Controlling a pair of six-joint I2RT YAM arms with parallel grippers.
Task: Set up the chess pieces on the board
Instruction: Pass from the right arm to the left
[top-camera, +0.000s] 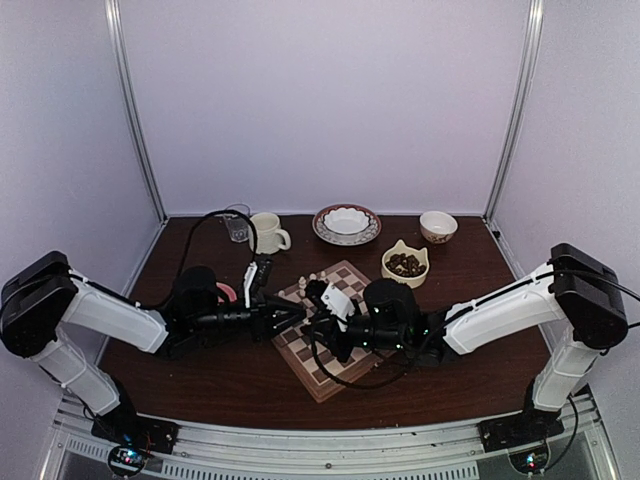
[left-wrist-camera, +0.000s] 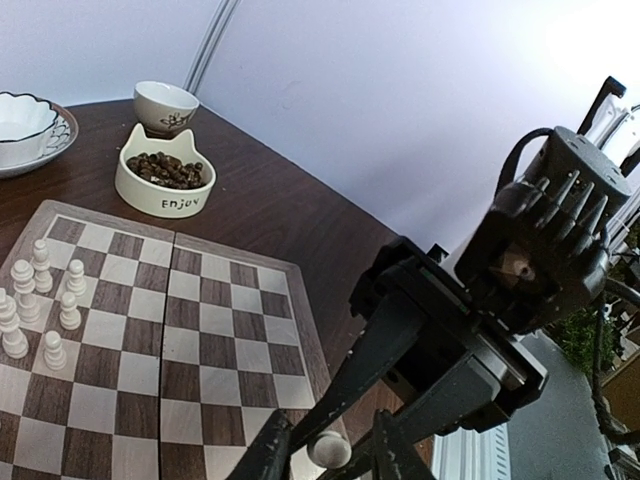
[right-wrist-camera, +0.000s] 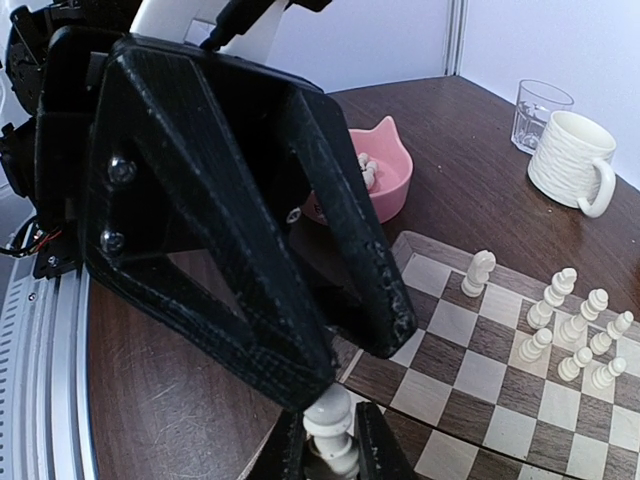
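Observation:
The board (top-camera: 338, 355) lies at the table's middle, with several cream chess pieces (top-camera: 316, 281) standing at its far corner. They also show in the left wrist view (left-wrist-camera: 42, 290) and the right wrist view (right-wrist-camera: 575, 325). My two grippers meet over the board's left edge. My right gripper (top-camera: 320, 322) (right-wrist-camera: 332, 452) is shut on a cream chess piece (right-wrist-camera: 331, 418), held upright. My left gripper (top-camera: 292, 318) (left-wrist-camera: 330, 458) is open, its fingers (right-wrist-camera: 250, 250) straddling that piece's round top (left-wrist-camera: 330, 449).
A pink cat-shaped bowl (right-wrist-camera: 388, 170) holding cream pieces sits left of the board. A white mug (top-camera: 268, 232), a glass (top-camera: 237, 225), a plate with a white bowl (top-camera: 346, 222), a small cup (top-camera: 438, 226) and a cream cat bowl of dark pieces (top-camera: 405, 262) stand at the back.

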